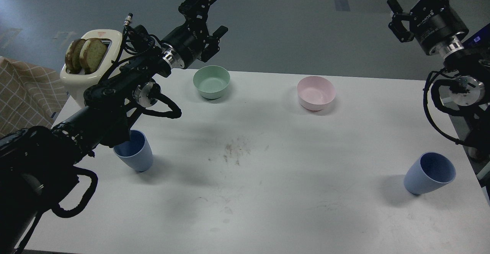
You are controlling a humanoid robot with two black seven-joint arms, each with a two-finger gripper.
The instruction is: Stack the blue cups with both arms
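Two pale-blue cups stand upright on the white table. The left blue cup is near the left front, and my left arm hides part of its rim. The right blue cup stands alone near the right edge. My left gripper hangs high beyond the table's far edge, above the mint bowl, open and empty, well away from the left cup. My right gripper is raised at the top right, off the table's far right corner, its fingers apart and holding nothing, far above the right cup.
A mint-green bowl and a pink bowl sit along the far side. A cream toaster holding bread slices stands at the far left corner. A checked cloth lies off the left edge. Brown crumbs mark the table's middle.
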